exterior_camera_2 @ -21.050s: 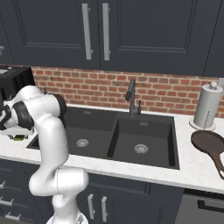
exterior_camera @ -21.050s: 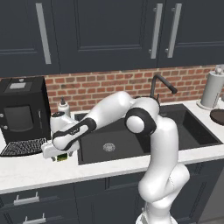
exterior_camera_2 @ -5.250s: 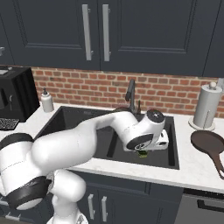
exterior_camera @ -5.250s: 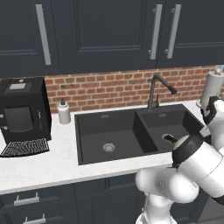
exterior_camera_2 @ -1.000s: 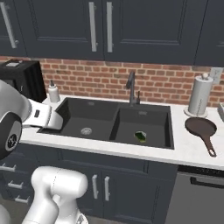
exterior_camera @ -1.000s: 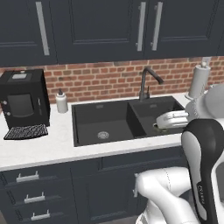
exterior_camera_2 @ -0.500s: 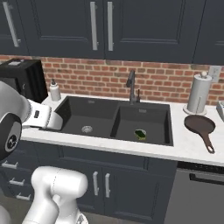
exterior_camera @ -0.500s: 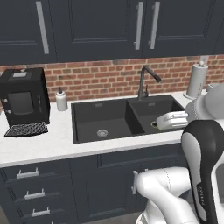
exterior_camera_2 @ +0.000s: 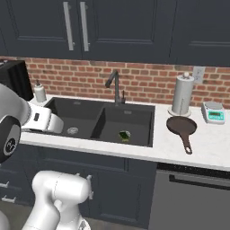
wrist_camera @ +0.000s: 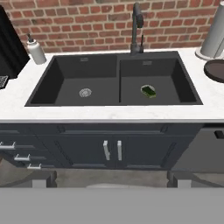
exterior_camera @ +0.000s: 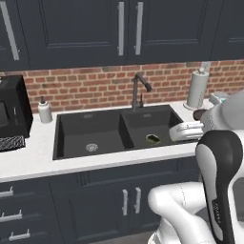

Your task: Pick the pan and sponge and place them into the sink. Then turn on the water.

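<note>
The sponge [exterior_camera: 153, 138] [exterior_camera_2: 124, 134] [wrist_camera: 148, 91] lies on the floor of the right basin of the black sink [exterior_camera: 95, 128] [exterior_camera_2: 81, 117] [wrist_camera: 87, 74]. The dark brown pan [exterior_camera_2: 182, 126] rests on the counter right of the sink, handle toward the front edge; its rim [wrist_camera: 215, 70] shows at the right edge of the hand view. No water runs from the black faucet [exterior_camera: 139, 88] [exterior_camera_2: 114, 85] [wrist_camera: 137, 26]. My gripper [wrist_camera: 111, 180] is held well back from the counter, facing the sink, its fingertips [wrist_camera: 43, 179] wide apart and empty.
A paper towel roll [exterior_camera: 196, 89] [exterior_camera_2: 181, 95] stands behind the pan, with a small scale [exterior_camera_2: 213, 112] to its right. A soap bottle [exterior_camera: 44, 111] [wrist_camera: 36, 50] and a black coffee machine [exterior_camera: 9, 112] stand left of the sink. Cabinet doors run below the counter.
The whole picture has slid left in both base views, so the base has moved right along the counter. The sponge has gone from the counter left of the sink into the right basin, the pan has stayed put, and the gripper is now open.
</note>
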